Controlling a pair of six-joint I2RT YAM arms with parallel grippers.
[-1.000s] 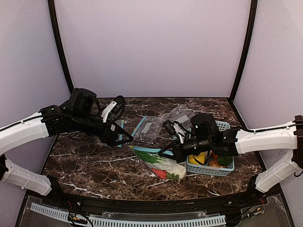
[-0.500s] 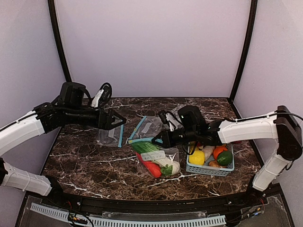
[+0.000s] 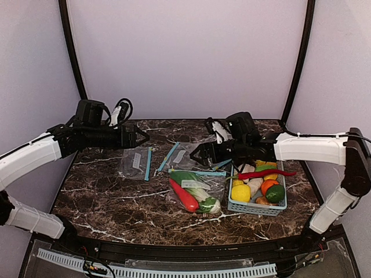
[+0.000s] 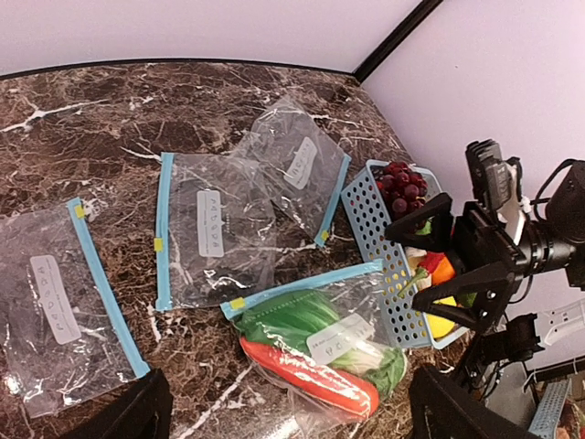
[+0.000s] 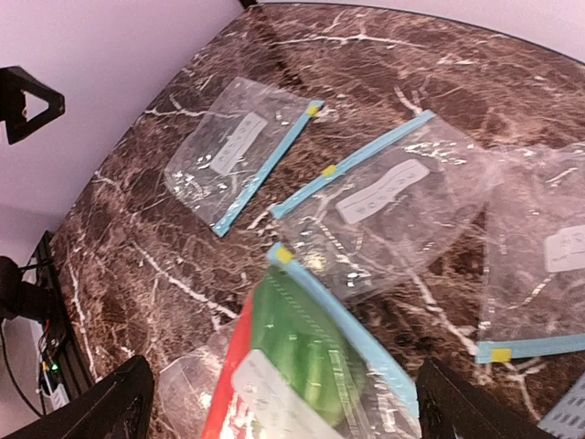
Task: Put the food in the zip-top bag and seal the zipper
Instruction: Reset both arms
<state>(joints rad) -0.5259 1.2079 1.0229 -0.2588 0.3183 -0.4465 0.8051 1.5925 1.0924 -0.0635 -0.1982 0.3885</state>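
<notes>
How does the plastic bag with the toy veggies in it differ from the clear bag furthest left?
The large clear zip-top bag bulges with a red-orange toy vegetable and a leafy green one; the small clear bag far left is empty and flat. The large bag's light-blue zipper is longer than the small bag's. The large bag lies beside the blue plastic basket; the small bag does not. Both are clear with blue strips and white labels.

Soft, even light fills the lilac-walled enclosure [image 3: 185, 58], leaving faint shadows on the dark-brown, white-veined marble tabletop [image 3: 104, 197]. White glare streaks the large clear zip-top bag [image 4: 340, 340]. Both wrist views bow straight edges and look slightly soft.
</notes>
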